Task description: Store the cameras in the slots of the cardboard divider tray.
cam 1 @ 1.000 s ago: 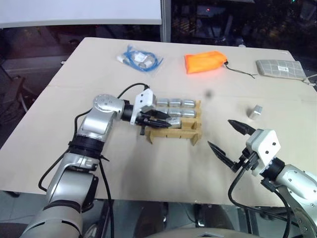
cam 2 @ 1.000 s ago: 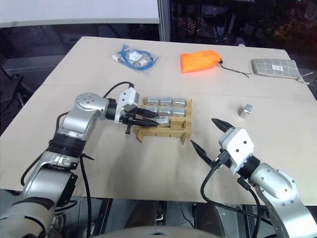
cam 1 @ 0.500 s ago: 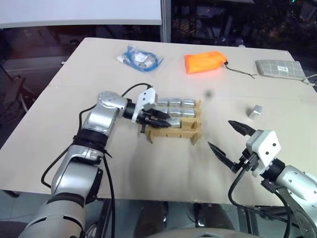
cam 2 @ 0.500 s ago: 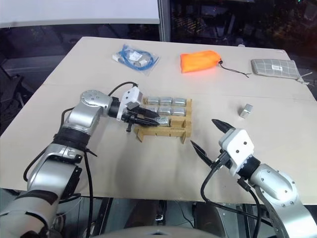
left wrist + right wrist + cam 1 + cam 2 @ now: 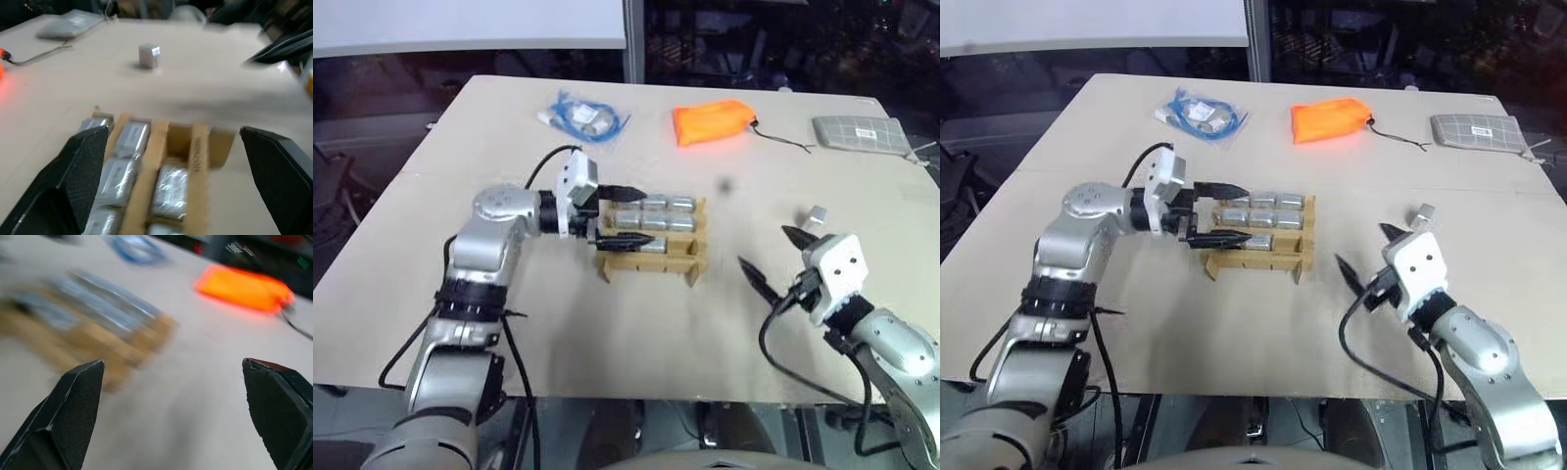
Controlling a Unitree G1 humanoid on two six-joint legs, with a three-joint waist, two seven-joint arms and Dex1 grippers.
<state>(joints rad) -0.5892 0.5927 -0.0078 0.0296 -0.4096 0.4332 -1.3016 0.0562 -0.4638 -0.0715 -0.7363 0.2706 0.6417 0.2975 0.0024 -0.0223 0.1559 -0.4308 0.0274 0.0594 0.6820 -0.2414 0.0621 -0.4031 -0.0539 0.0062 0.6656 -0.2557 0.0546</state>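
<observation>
The cardboard divider tray [image 5: 651,260] sits mid-table with several silver cameras [image 5: 654,212] in its slots, two of them in the front row [image 5: 653,243]. My left gripper [image 5: 632,215] hovers open at the tray's left end, its fingers spread over the slots and holding nothing. In the left wrist view the tray [image 5: 196,147] and cameras [image 5: 128,142] lie between the fingers [image 5: 83,161]. A loose camera [image 5: 817,216] lies to the right on the table. My right gripper [image 5: 767,249] stands open just in front of it, empty.
An orange pouch [image 5: 713,121] lies at the back centre and a grey checked pouch [image 5: 860,132] at the back right. A clear bag with a blue cable [image 5: 585,116] lies at the back left. Bare table surrounds the tray.
My left gripper has opened and lifted back a little from the tray, leaving a camera in the front row. The right gripper has moved forward toward the loose camera.
</observation>
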